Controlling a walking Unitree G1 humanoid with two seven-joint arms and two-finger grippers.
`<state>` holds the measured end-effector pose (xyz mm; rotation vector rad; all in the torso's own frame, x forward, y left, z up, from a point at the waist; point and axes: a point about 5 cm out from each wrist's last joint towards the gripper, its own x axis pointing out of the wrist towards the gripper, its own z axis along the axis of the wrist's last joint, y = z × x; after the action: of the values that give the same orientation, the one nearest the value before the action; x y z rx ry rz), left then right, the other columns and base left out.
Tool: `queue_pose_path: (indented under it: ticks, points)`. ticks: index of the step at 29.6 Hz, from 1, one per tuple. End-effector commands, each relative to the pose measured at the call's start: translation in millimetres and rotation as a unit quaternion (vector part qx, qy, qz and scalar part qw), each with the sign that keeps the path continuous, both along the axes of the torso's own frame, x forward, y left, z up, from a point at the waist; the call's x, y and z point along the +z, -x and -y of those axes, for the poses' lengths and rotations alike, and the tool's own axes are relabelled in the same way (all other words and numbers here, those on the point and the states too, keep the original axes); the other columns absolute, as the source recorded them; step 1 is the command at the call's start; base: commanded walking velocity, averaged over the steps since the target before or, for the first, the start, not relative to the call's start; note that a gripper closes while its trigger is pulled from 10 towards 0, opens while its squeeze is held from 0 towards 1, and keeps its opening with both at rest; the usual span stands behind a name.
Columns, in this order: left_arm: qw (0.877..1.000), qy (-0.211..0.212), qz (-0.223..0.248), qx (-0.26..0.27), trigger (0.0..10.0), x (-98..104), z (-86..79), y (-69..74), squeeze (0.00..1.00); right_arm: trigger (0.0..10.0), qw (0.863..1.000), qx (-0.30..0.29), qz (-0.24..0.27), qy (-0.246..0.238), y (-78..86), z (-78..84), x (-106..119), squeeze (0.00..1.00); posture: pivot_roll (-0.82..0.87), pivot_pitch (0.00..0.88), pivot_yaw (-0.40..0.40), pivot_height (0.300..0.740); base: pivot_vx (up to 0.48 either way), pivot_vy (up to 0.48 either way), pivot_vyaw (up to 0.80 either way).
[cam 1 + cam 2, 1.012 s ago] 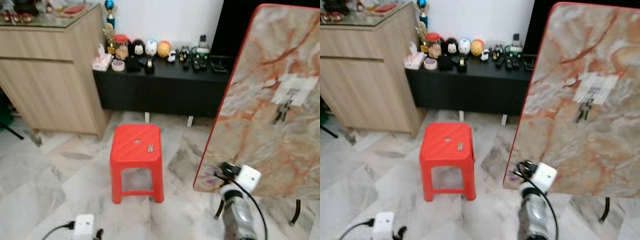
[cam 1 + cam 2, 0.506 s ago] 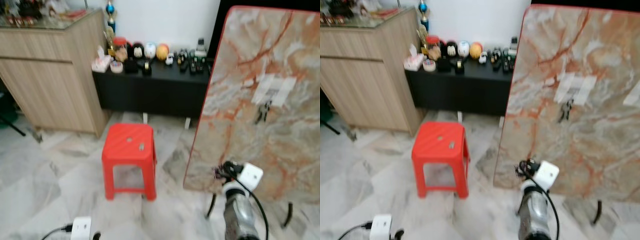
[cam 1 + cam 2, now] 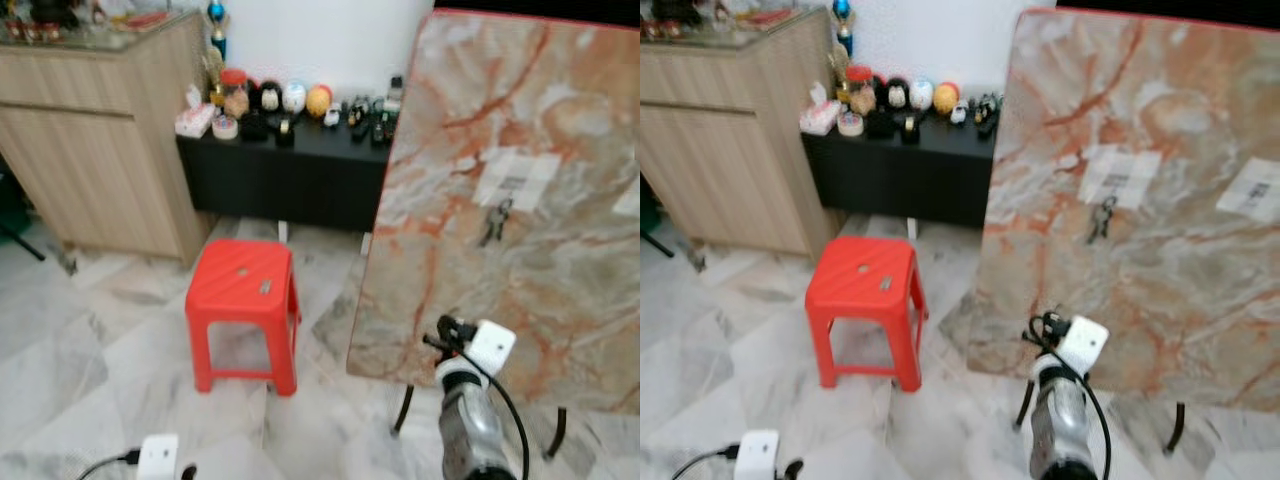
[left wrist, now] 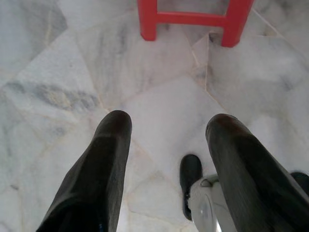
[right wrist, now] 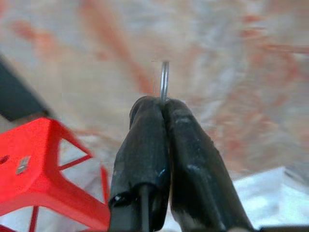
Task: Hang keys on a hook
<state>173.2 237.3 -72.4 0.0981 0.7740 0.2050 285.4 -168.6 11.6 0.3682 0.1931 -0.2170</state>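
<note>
The right gripper (image 5: 164,104) pinches a thin key ring (image 5: 164,79) between pressed-together fingers, low before the marble board (image 3: 560,130), so it should rise slowly toward the hook (image 3: 497,205), where other keys hang, while the left gripper (image 4: 166,130) idles spread.

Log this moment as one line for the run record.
right pincer: shut on key ring, facing marble board | keys already hanging on board | left pincer: open, over floor | red stool left of board
</note>
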Motion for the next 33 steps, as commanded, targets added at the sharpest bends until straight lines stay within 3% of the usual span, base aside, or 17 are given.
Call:
queue_pose_path:
  ticks: [1,20,33]
  points:
    - [1.000,0.004,-0.008,-0.001,10.0,-2.8,2.8,3.9,0.00,10.0,1.000,-0.001,0.007,0.002,-3.6,0.2,4.0,0.00,0.06,0.000,-0.068,0.740,0.000,0.000,0.00]
    - [1.000,0.004,-0.005,-0.002,10.0,-2.4,3.7,2.7,0.00,10.0,1.000,-0.003,0.009,-0.001,-5.1,0.9,5.3,0.00,0.06,0.000,-0.072,0.740,0.000,-0.311,0.00]
    - [1.000,0.023,-0.015,0.012,10.0,-5.3,5.0,6.4,0.00,10.0,1.000,-0.004,0.007,-0.002,-4.7,0.9,4.6,0.00,0.06,0.000,-0.068,0.740,0.000,0.000,0.00]
